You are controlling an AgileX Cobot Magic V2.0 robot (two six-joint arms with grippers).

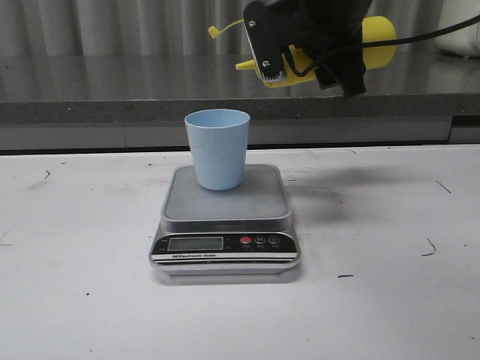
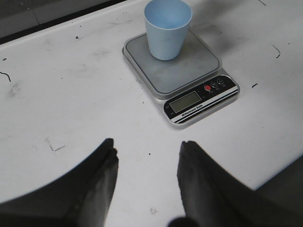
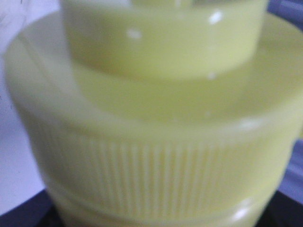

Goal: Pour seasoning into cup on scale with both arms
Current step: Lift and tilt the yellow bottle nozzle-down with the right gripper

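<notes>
A: How are things laid out, from the bench edge back?

B: The scale [image 1: 225, 225] is set on the bench [image 1: 82, 300], the cup [image 1: 217, 148] upright on its plate for weighing.

A: And the fingers?

B: The left fingers [image 2: 106, 182] are spread, empty. The bottle [image 1: 375, 39] is clamped by the right gripper [image 1: 289, 56], tipped sideways above, nozzle toward the cup.

Right gripper [image 1: 279, 69]: black, blocky housing with small pale screws and ribbed finger pads; thin black cable [image 1: 427, 33] trailing off; left gripper [image 2: 147, 184]: two dark, tapered fingers.
</notes>
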